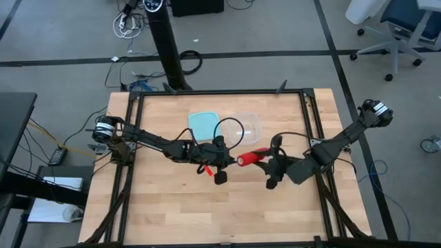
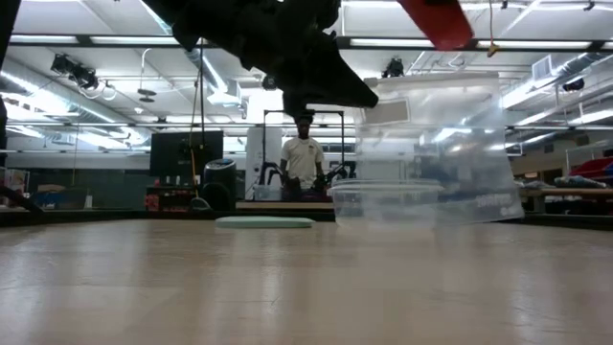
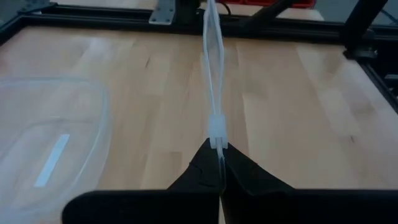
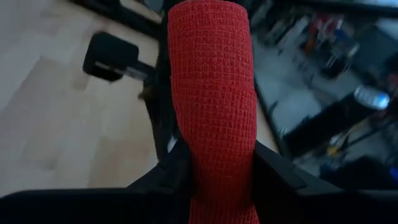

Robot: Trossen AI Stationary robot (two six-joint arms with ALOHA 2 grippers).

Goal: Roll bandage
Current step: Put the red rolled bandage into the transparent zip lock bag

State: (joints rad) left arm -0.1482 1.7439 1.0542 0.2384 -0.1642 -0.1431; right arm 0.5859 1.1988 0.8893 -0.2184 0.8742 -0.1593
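Observation:
The bandage [image 4: 211, 74] is a bright red roll, held above the table's middle [image 1: 249, 159] by my right gripper [image 1: 267, 162], which is shut on it. My left gripper [image 3: 219, 157], just to the roll's left [image 1: 224, 160], is shut on a clear plastic bag [image 3: 212, 74]. In the low view the bag [image 2: 441, 144] hangs down toward the table. The roll's end [image 2: 436, 19] shows above it. My right gripper pinches the roll between its two fingers at its near end [image 4: 214, 146]. The fingers point about level, toward the table's left. The roll sticks out forward past the fingertips, lifted clear of the table. My left gripper pinches the bag's thick top edge [image 3: 216, 138] between its fingertips. It points toward the table's right and slants slightly down. The bag stretches on edge away from the fingers; I cannot tell whether its lower end touches the table.
A clear plastic container [image 1: 247, 127] and a light-blue lid [image 1: 204, 124] lie at the table's far middle. Black frame rails [image 1: 220, 94] run along the table's edges. A person [image 2: 303, 158] stands in the room beyond. The near half of the wooden table [image 1: 220, 213] is bare.

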